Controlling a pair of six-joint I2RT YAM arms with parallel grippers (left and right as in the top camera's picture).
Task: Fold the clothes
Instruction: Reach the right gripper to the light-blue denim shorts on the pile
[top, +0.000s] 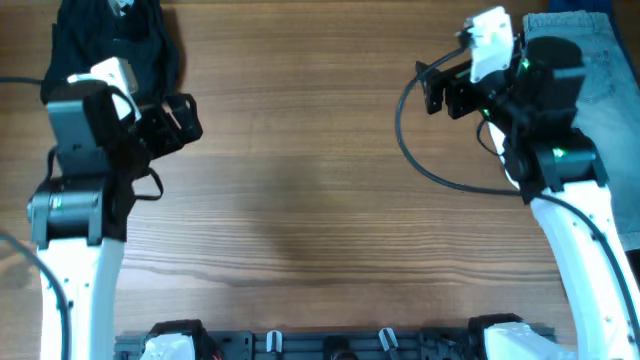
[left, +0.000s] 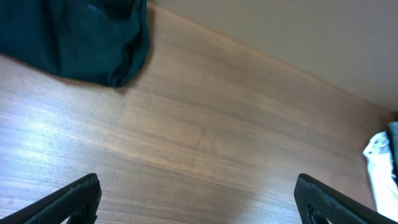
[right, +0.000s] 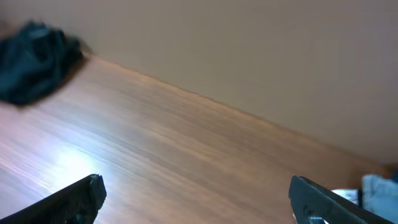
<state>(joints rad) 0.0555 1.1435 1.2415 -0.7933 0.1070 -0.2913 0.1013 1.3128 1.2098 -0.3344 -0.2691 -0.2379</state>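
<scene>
The pale light-blue denim shorts (top: 612, 75) lie at the table's far right edge, partly hidden under my right arm. A small pale-blue patch at the right edge of the right wrist view (right: 380, 188) may be the same cloth. My right gripper (top: 432, 90) is open and empty, above bare wood to the left of the shorts; its jaws show wide apart in the right wrist view (right: 198, 198). My left gripper (top: 186, 118) is open and empty over bare wood at the left; its jaws are spread wide in the left wrist view (left: 199, 202).
A crumpled black garment (top: 110, 35) lies at the far left corner, just behind my left arm; it also shows in the left wrist view (left: 74, 37) and the right wrist view (right: 34, 59). The wooden table (top: 310, 200) stretches between the arms.
</scene>
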